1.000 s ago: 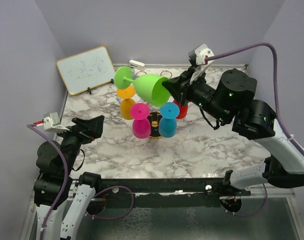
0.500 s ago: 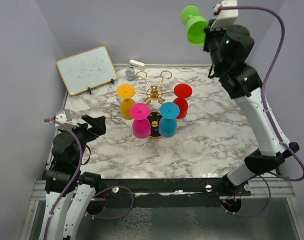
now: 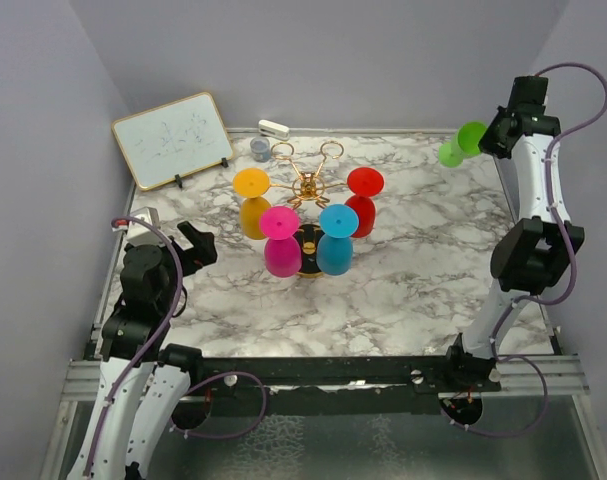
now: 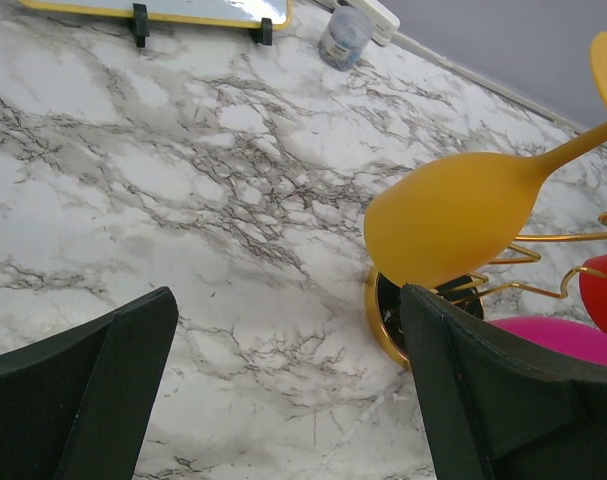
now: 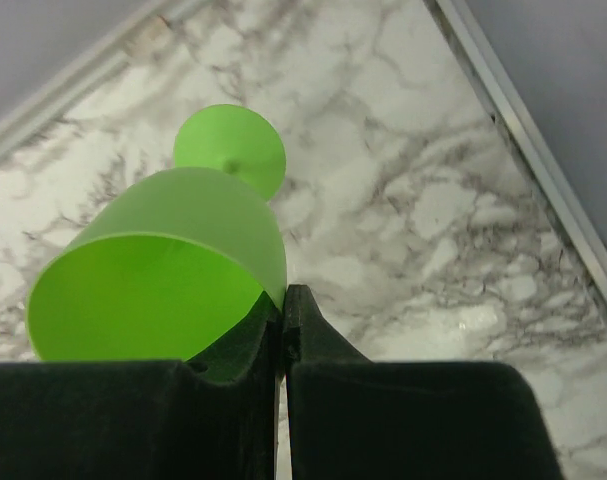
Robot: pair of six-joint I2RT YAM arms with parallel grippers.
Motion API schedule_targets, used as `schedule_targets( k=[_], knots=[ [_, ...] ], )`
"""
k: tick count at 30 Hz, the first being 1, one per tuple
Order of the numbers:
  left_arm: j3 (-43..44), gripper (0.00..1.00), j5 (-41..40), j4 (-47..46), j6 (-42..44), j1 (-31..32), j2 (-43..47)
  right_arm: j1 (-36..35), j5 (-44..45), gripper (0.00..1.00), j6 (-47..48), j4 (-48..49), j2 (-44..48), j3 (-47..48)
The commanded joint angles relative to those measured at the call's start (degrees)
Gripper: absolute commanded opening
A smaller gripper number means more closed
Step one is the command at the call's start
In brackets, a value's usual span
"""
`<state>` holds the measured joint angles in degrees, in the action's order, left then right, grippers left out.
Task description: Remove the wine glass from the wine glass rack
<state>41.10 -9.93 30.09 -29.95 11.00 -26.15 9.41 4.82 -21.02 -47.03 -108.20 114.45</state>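
Observation:
My right gripper [image 3: 488, 140] [image 5: 283, 300] is shut on the rim of the green wine glass [image 3: 458, 145] [image 5: 173, 270], one finger inside the bowl and one outside. The glass hangs in the air over the table's far right corner, foot pointing away from the gripper. The gold wine glass rack [image 3: 305, 188] [image 4: 423, 310] stands mid-table with orange [image 3: 253, 205] [image 4: 463, 215], pink [image 3: 280, 243], blue [image 3: 336, 243] and red [image 3: 363, 203] glasses hanging upside down on it. My left gripper [image 3: 198, 248] [image 4: 283, 390] is open over bare marble, left of the rack.
A small whiteboard [image 3: 173, 138] leans at the far left. A little grey cup [image 3: 260, 149] [image 4: 345, 36] and a white eraser [image 3: 274, 129] sit at the back edge. A raised metal rim [image 5: 528, 140] borders the table on the right.
My right arm has swung the green glass down and to the right, from high above the table's back to lower over the far right corner. The left arm has shifted slightly.

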Motion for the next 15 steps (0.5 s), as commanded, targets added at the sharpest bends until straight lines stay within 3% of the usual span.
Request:
schedule_targets(
  k=[1, 15],
  knots=[
    [-0.4, 0.95, -0.2, -0.6, 1.4, 0.1, -0.6, 0.3, 0.1, 0.01, -6.2, -12.6, -1.8, 0.9],
    [-0.7, 0.94, 1.3, -0.5, 1.7, 0.1, 0.0, 0.3, 6.3, 0.01, -6.0, -12.3, 5.0, -12.1]
  ],
)
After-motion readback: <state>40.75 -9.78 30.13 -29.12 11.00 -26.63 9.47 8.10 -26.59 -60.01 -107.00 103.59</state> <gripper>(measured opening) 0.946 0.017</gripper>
